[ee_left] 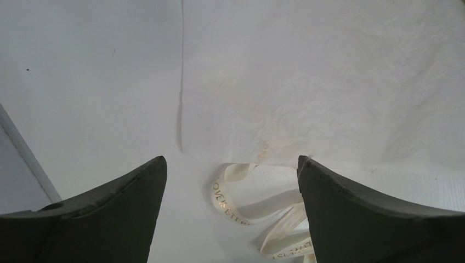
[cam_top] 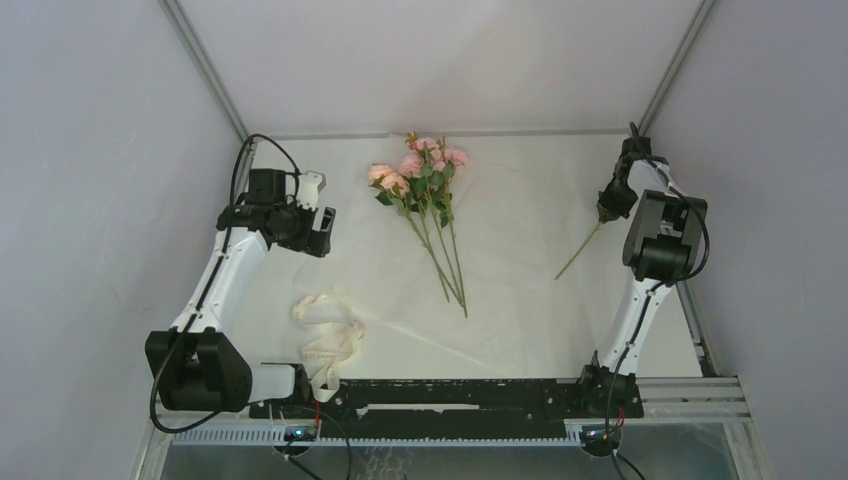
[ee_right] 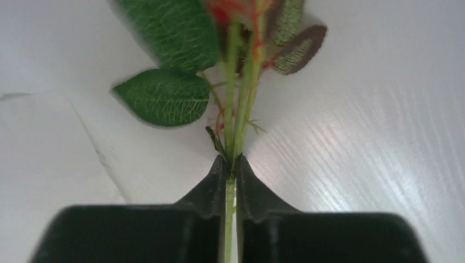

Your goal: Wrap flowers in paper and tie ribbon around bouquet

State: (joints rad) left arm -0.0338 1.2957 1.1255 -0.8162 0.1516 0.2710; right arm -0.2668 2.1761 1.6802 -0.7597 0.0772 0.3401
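Note:
Pink flowers (cam_top: pixel 425 185) with green leaves lie loose on the wide off-white paper (cam_top: pixel 530 300), blooms toward the back; no wrapped bouquet is in view. My right gripper (cam_top: pixel 607 212) is shut on one separate flower stem (cam_top: pixel 580 250) at the back right. In the right wrist view the green stem (ee_right: pixel 241 109) runs up between the closed fingers (ee_right: pixel 211 189), and its bloom is cut off at the top edge. The cream ribbon (cam_top: pixel 325 340) lies looped at the front left. My left gripper (cam_top: pixel 320 215) hovers open at the left, with the ribbon (ee_left: pixel 227 203) below it, touching nothing.
The paper (ee_left: pixel 329 82) covers most of the table, and its left edge (ee_left: pixel 180 109) shows as a dark fold line. Grey walls close in on both sides and the back. The black base rail (cam_top: pixel 450 395) runs along the near edge.

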